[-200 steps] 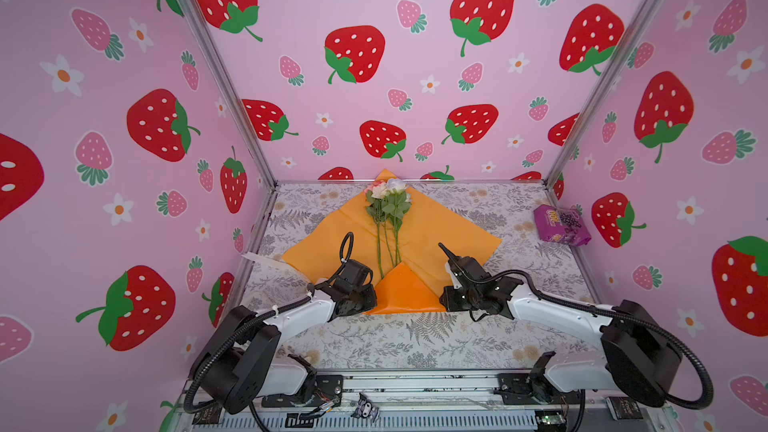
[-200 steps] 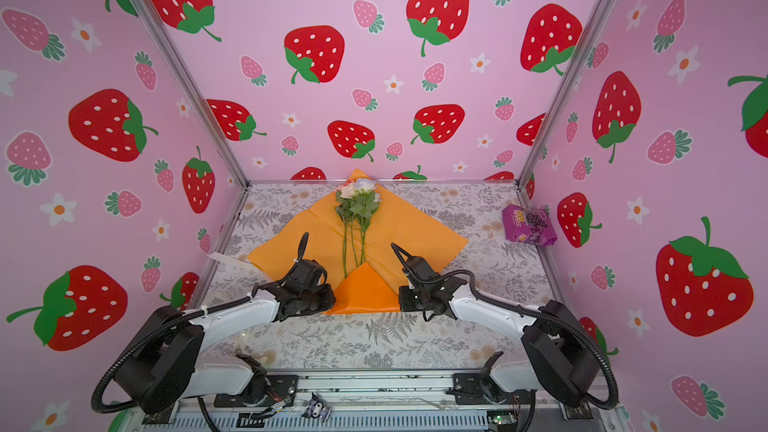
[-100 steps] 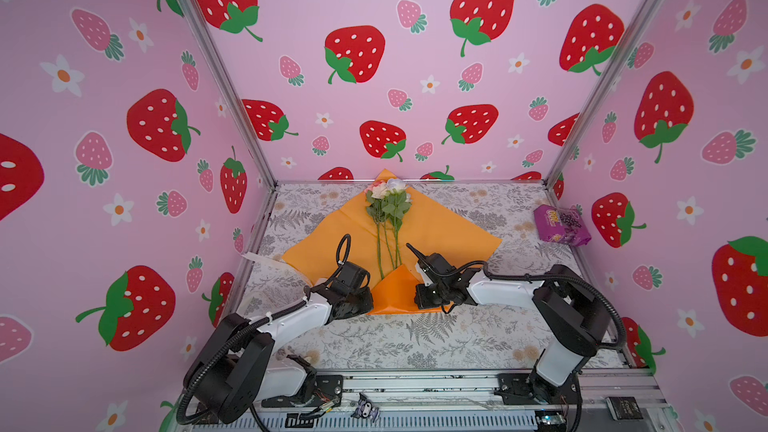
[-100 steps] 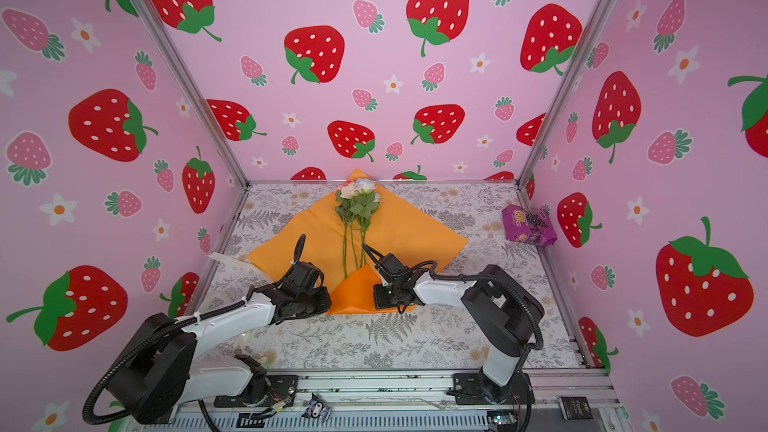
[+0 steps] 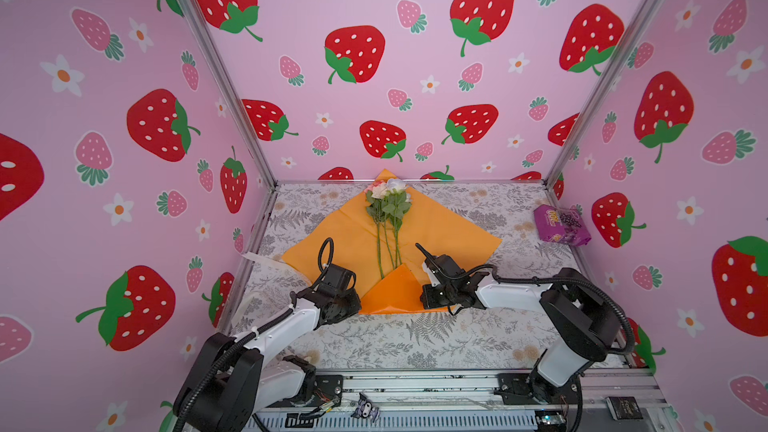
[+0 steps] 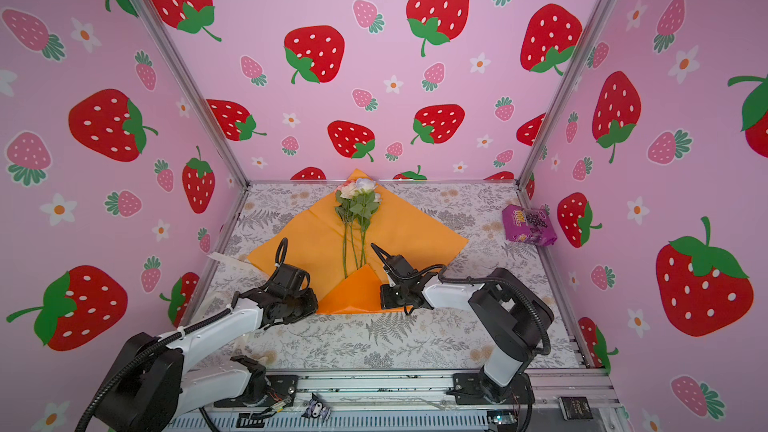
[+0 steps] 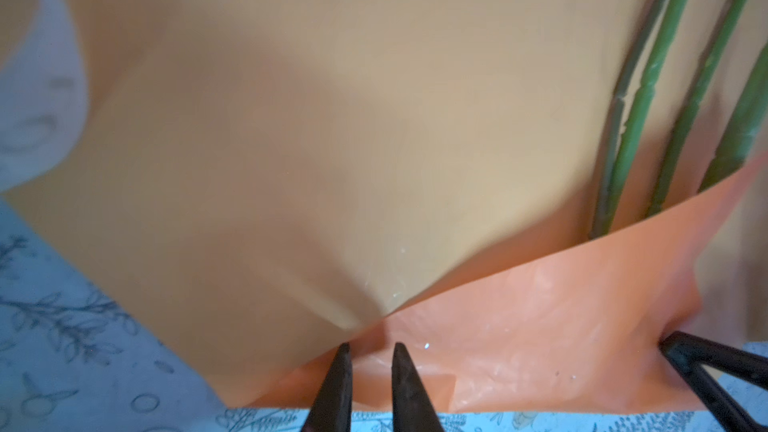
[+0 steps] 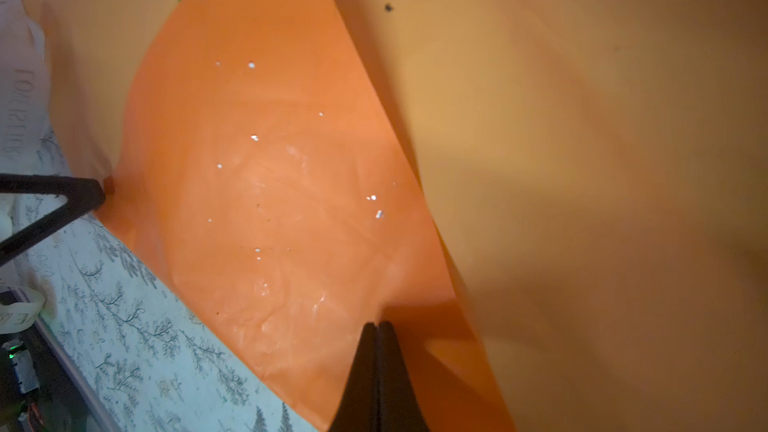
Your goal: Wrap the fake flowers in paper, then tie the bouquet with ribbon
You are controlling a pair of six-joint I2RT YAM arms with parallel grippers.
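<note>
Light and floppy, the bouquet of small pink, white and lilac fake roses on thin green stems (image 5: 388,218) lies mid-way across the fern-print table (image 5: 415,338) on glossy orange wrapping paper (image 5: 449,230). The paper looks slippery and is probably best pinched at its folded near corner. The left gripper (image 7: 370,351) has its jaws slightly apart at that fold, and the right gripper (image 8: 376,326) has its jaws pressed together.

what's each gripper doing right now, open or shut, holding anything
left gripper: slightly open, tips at the fold of the glossy orange wrapping paper
right gripper: shut, holding nothing, tips over the same paper
</note>
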